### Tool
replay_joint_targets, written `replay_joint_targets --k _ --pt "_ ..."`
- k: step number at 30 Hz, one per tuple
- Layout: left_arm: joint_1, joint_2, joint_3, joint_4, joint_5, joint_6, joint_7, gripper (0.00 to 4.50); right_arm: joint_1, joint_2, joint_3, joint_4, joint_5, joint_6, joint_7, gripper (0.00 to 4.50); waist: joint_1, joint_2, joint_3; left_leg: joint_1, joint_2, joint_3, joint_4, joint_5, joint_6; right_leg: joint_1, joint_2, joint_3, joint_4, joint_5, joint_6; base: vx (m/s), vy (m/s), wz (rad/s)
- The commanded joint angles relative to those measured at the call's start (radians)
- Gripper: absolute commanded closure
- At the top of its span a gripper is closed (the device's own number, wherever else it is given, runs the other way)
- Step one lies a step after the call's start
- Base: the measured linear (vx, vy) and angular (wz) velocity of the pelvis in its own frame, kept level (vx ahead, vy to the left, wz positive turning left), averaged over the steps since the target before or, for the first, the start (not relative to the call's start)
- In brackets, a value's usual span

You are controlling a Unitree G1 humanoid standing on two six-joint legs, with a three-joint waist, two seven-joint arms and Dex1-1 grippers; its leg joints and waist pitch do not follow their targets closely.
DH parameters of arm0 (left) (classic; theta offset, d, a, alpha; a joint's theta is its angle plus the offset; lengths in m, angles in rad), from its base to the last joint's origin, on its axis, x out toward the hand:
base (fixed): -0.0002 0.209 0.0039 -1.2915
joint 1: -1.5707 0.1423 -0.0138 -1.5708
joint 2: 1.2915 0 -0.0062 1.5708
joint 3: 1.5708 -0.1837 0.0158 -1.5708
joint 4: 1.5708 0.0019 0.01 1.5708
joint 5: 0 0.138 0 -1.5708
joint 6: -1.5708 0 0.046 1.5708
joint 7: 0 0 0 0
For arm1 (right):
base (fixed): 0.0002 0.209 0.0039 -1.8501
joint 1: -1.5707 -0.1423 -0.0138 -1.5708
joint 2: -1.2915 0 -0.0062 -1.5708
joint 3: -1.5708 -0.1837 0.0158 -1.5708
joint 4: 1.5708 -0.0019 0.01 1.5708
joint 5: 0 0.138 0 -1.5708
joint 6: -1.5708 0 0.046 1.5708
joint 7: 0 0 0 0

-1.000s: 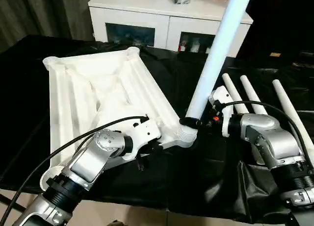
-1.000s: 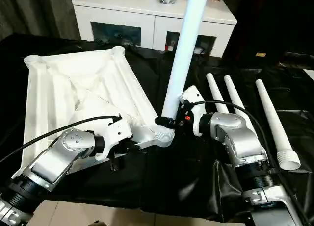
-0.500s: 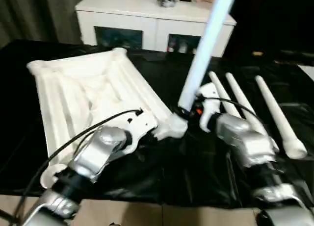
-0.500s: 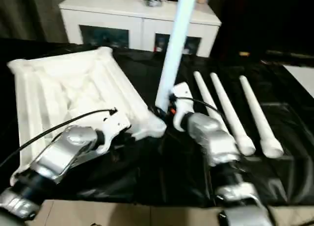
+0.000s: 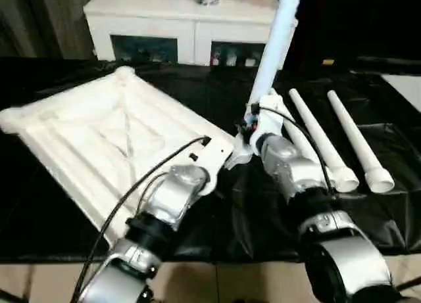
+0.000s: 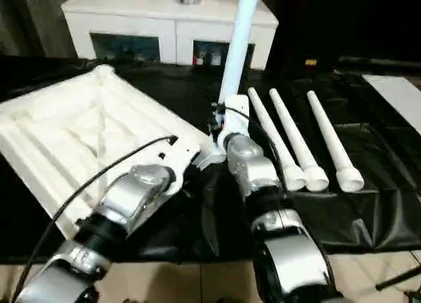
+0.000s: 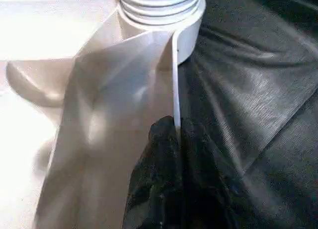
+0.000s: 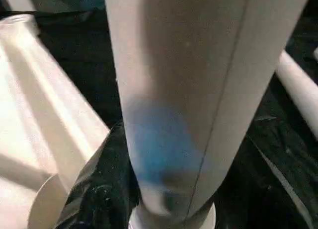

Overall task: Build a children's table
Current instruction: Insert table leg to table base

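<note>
Reaching forward, the right claw [image 5: 252, 122] grips the upright leg [image 5: 276, 37].

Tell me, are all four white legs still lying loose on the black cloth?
No: three legs lie there, while one leg stands upright at the tabletop's corner.

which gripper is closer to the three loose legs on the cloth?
Right. The right gripper holds the upright leg beside the three loose legs; the left gripper pinches the tabletop's edge rib by the corner socket, farther off.
</note>
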Motion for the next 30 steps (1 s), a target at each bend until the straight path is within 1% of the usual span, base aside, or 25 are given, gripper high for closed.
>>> replay_joint_targets --k 1,2,3,4,5,6,7,8,9,10,11,12,13,15,16,17,18,19,20,21,22,24,25,28,30 --pt "-0.044 -0.04 -0.013 -0.038 -0.04 -0.035 -0.017 4.5 0.04 0.002 -0.009 0.133 -0.019 0.037 -0.034 2.67 -0.002 0.022 -0.044 -0.009 0.097 -0.055 -0.164 -0.794 -0.116 0.054 -0.037 0.028 0.003 -0.377 -0.059 0.0 0.0 0.0" --pt "-0.044 -0.038 -0.013 -0.036 -0.038 -0.035 -0.016 4.5 0.038 0.002 -0.008 0.136 -0.021 0.034 -0.034 2.67 0.007 0.023 -0.043 -0.02 0.103 -0.042 -0.196 -0.828 -0.126 0.056 -0.02 0.028 0.042 -0.294 -0.074 0.0 0.0 0.0" --pt "-0.044 -0.03 -0.013 -0.032 -0.03 -0.035 -0.015 4.5 0.034 0.003 -0.005 0.141 -0.026 0.024 -0.033 2.67 0.025 0.014 -0.042 0.022 0.086 0.002 -0.19 -0.808 -0.134 -0.002 -0.015 0.039 0.014 -0.288 -0.111 0.0 0.0 0.0" --pt "-0.045 -0.022 -0.006 -0.026 -0.023 -0.034 -0.012 4.5 0.026 0.007 -0.011 0.151 -0.025 0.007 -0.031 2.67 0.013 -0.034 -0.041 0.09 0.036 -0.006 -0.057 -0.655 -0.081 -0.084 -0.073 0.058 -0.112 -0.577 -0.081 0.061 -0.088 0.24" --pt "-0.045 -0.015 -0.002 -0.026 -0.02 -0.034 -0.011 4.5 0.023 0.008 -0.01 0.151 -0.024 -0.005 -0.016 2.67 0.027 -0.033 -0.041 0.108 0.024 -0.004 -0.003 -0.539 -0.044 -0.095 -0.112 0.068 -0.146 -0.716 -0.063 0.061 -0.088 0.24" --pt "-0.045 -0.012 0.001 -0.027 -0.018 -0.034 -0.01 4.5 0.02 0.01 -0.01 0.152 -0.023 -0.015 -0.004 2.67 0.03 -0.033 -0.039 0.029 0.043 -0.033 -0.014 -0.328 0.004 -0.009 -0.153 0.084 -0.133 -0.81 -0.04 0.077 -0.052 -0.14" --pt "-0.045 -0.012 0.003 -0.026 -0.016 -0.035 -0.009 4.5 0.017 0.01 -0.01 0.157 -0.024 -0.022 0.001 2.67 0.036 -0.021 -0.044 -0.011 0.057 -0.043 -0.051 -0.27 -0.003 0.03 -0.136 0.073 -0.105 -0.751 -0.037 0.087 0.018 -0.42" --pt "-0.044 -0.006 0.006 -0.026 -0.014 -0.036 -0.011 4.5 0.014 0.013 -0.013 0.152 -0.022 -0.054 0.008 2.67 0.035 -0.001 -0.057 -0.015 0.078 -0.052 -0.084 -0.298 -0.049 0.028 -0.083 0.048 -0.072 -0.572 -0.038 0.087 0.018 -0.42" --pt "-0.043 0.005 0.01 -0.024 -0.006 -0.042 -0.011 4.5 0.008 0.019 -0.028 0.146 0.0 -0.115 0.055 2.67 0.025 0.008 -0.056 0.005 0.088 -0.056 -0.092 -0.408 -0.085 0.003 -0.069 0.048 -0.058 -0.408 -0.076 0.04 0.015 -0.2" --pt "-0.043 0.006 0.01 -0.024 -0.006 -0.043 -0.011 4.5 0.007 0.02 -0.029 0.145 0.001 -0.119 0.059 2.67 0.025 0.008 -0.058 0.013 0.086 -0.051 -0.09 -0.443 -0.096 -0.003 -0.066 0.053 -0.054 -0.342 -0.102 0.0 0.0 0.0" --pt "-0.04 0.016 0.014 -0.023 -0.002 -0.049 -0.013 4.5 0.002 0.02 -0.041 0.138 0.015 -0.141 0.08 2.32 0.022 0.0 -0.054 0.014 0.082 -0.045 -0.093 -0.473 -0.097 -0.006 -0.063 0.058 -0.049 -0.283 -0.146 0.0 0.0 0.0" --pt "-0.039 0.018 0.015 -0.023 -0.002 -0.05 -0.013 4.5 0.0 0.02 -0.043 0.137 0.017 -0.144 0.084 1.97 0.024 -0.008 -0.053 0.01 0.076 -0.038 -0.089 -0.466 -0.074 -0.003 -0.07 0.061 -0.053 -0.322 -0.157 0.0 0.0 0.0" --pt "-0.034 0.033 0.019 -0.025 0.0 -0.057 -0.016 4.5 -0.005 0.016 -0.042 0.123 0.024 -0.16 0.118 1.97 0.028 -0.003 -0.054 0.012 0.076 -0.033 -0.085 -0.439 -0.059 -0.004 -0.077 0.065 -0.057 -0.353 -0.161 0.0 0.0 0.0" --pt "-0.031 0.044 0.022 -0.025 0.001 -0.063 -0.019 4.5 -0.005 0.012 -0.038 0.107 0.027 -0.167 0.139 1.95 0.031 -0.004 -0.058 0.003 0.079 -0.032 -0.084 -0.372 -0.042 0.004 -0.078 0.068 -0.053 -0.325 -0.171 0.0 0.0 0.0" --pt "-0.03 0.05 0.022 -0.023 0.002 -0.067 -0.021 4.5 -0.005 0.011 -0.04 0.097 0.034 -0.17 0.155 1.68 0.032 -0.004 -0.059 0.001 0.08 -0.031 -0.084 -0.349 -0.039 0.006 -0.078 0.069 -0.049 -0.302 -0.176 0.0 0.0 0.0" --pt "-0.03 0.053 0.023 -0.023 0.003 -0.069 -0.022 4.5 -0.005 0.01 -0.041 0.092 0.037 -0.171 0.163 1.57 0.033 -0.005 -0.062 0.0 0.082 -0.028 -0.083 -0.308 -0.031 0.007 -0.076 0.07 -0.043 -0.263 -0.189 0.0 0.0 0.0" --pt "-0.029 0.064 0.024 -0.021 0.005 -0.075 -0.028 4.5 -0.001 0.006 -0.041 0.068 0.046 -0.165 0.19 1.57 0.032 -0.007 -0.062 0.001 0.079 -0.021 -0.081 -0.313 -0.023 0.001 -0.071 0.072 -0.043 -0.271 -0.199 0.0 0.0 0.0" --pt "-0.029 0.066 0.025 -0.02 0.005 -0.076 -0.029 4.5 0.001 0.004 -0.039 0.062 0.047 -0.165 0.196 1.52 0.032 -0.007 -0.062 0.001 0.079 -0.021 -0.081 -0.313 -0.023 0.001 -0.071 0.072 -0.043 -0.271 -0.199 0.0 0.0 0.0" --pt "-0.03 0.073 0.027 -0.019 0.004 -0.079 -0.033 4.5 0.006 -0.001 -0.035 0.045 0.048 -0.166 0.216 1.48 0.034 -0.008 -0.063 0.002 0.078 -0.019 -0.078 -0.32 -0.019 -0.002 -0.072 0.075 -0.044 -0.302 -0.196 0.0 0.0 0.0" --pt "-0.03 0.077 0.03 -0.017 0.004 -0.082 -0.033 4.5 0.011 -0.005 -0.03 0.031 0.05 -0.164 0.236 1.4 0.036 -0.007 -0.065 0.007 0.079 -0.016 -0.076 -0.314 -0.015 -0.008 -0.07 0.077 -0.046 -0.313 -0.196 0.0 0.0 0.0" --pt "-0.03 0.077 0.03 -0.017 0.004 -0.082 -0.033 4.5 0.011 -0.005 -0.03 0.031 0.05 -0.164 0.236 1.31 0.037 -0.009 -0.065 0.006 0.078 -0.014 -0.075 -0.303 -0.011 -0.008 -0.069 0.078 -0.046 -0.306 -0.197 0.051 -0.034 0.05" --pt "-0.029 0.089 0.03 -0.015 0.006 -0.09 -0.038 4.5 0.02 -0.011 -0.032 0.004 0.052 -0.171 0.275 1.08 0.041 -0.007 -0.071 -0.001 0.079 -0.01 -0.071 -0.222 0.009 -0.001 -0.066 0.079 -0.033 -0.218 -0.22 0.054 -0.032 0.03" --pt "-0.028 0.092 0.03 -0.016 0.006 -0.091 -0.04 4.5 0.027 -0.014 -0.032 -0.016 0.058 -0.167 0.293 1.08 0.042 -0.008 -0.073 -0.001 0.08 -0.009 -0.07 -0.208 0.014 -0.002 -0.065 0.079 -0.031 -0.203 -0.226 0.059 -0.027 0.0" --pt "-0.023 0.101 0.03 -0.019 0.003 -0.095 -0.046 4.5 0.048 -0.026 -0.031 -0.072 0.071 -0.143 0.334 0.75 0.05 0.001 -0.08 -0.01 0.083 -0.006 -0.066 -0.105 0.042 0.012 -0.06 0.08 -0.008 -0.057 -0.262 0.057 -0.021 -0.05" --pt "-0.022 0.107 0.031 -0.017 0.002 -0.099 -0.051 4.5 0.059 -0.038 -0.028 -0.089 0.068 -0.135 0.341 0.66 0.055 -0.002 -0.083 -0.001 0.079 0.001 -0.06 -0.078 0.05 0.009 -0.052 0.081 -0.003 0.011 -0.281 0.026 -0.006 -0.05"
